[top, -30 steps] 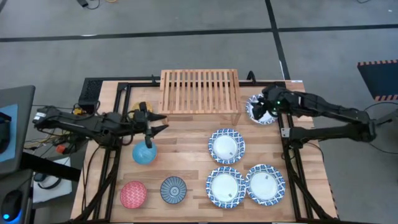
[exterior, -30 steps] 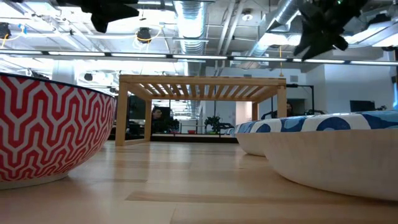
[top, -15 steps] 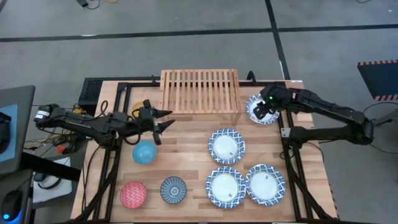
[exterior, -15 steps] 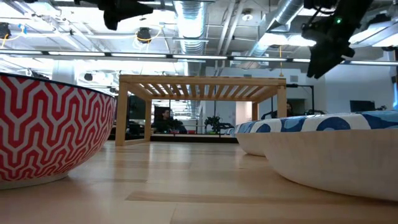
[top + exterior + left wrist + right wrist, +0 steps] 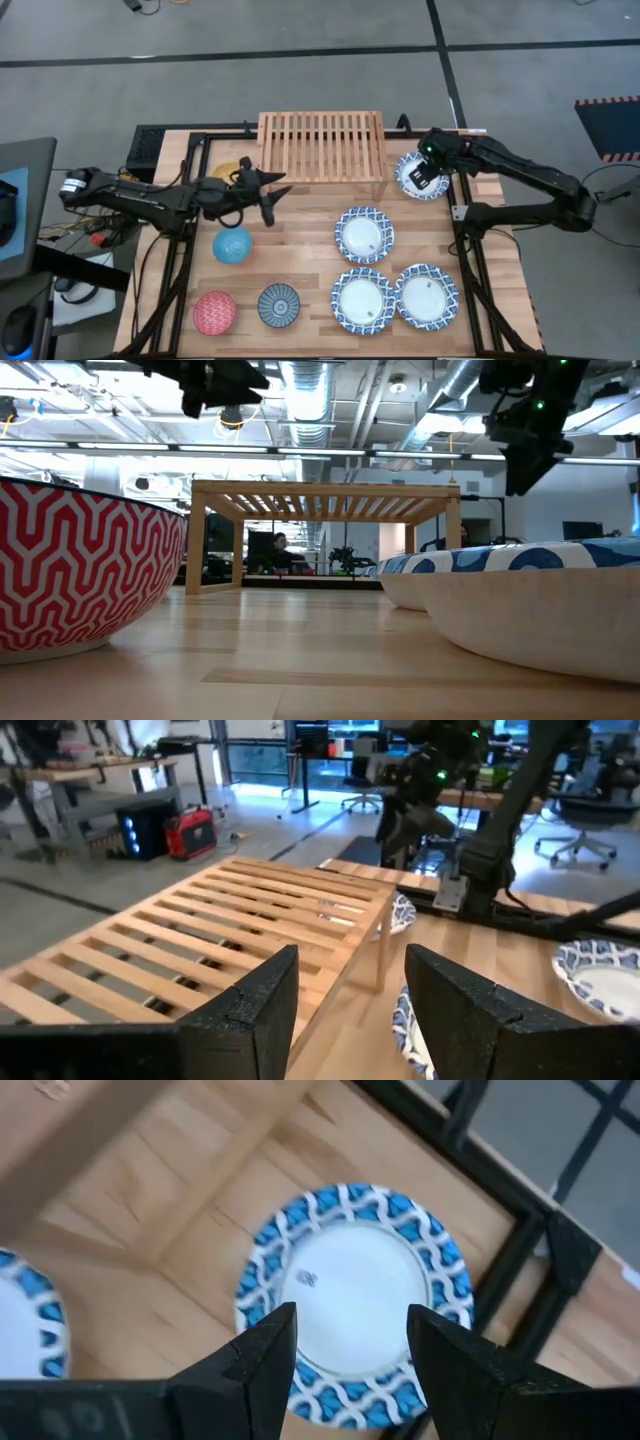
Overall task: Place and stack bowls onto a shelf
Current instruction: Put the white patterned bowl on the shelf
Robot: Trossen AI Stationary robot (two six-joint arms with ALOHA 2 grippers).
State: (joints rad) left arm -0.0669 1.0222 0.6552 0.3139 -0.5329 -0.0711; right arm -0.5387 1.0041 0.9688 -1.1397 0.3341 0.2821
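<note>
step: reaching for first bowl | right gripper (image 5: pixel 345 1355) spread, empty, above blue-rimmed white shallow bowl (image 5: pixel 350 1285) beside slatted light-wood shelf (image 5: pixel 322 146) | left gripper (image 5: pixel 345 1005) spread, empty | next: descend, pinch rim

Left gripper (image 5: pixel 272 196), two dark fingers parted and empty: moved across the table from above the small deep light blue bowl (image 5: pixel 232 244) toward the low light-wood slatted shelf (image 5: pixel 322 146); now near the shelf's front left corner, clear of the bowl.

Right gripper (image 5: pixel 427 172), fingers parted: shifted slightly over the wide white bowl with blue patterned rim (image 5: pixel 408 181) beside the shelf's right end; in the low view (image 5: pixel 520 475) it hangs lower than before. Right wrist view shows that bowl (image 5: pixel 352 1290) directly beyond its fingers.
</note>
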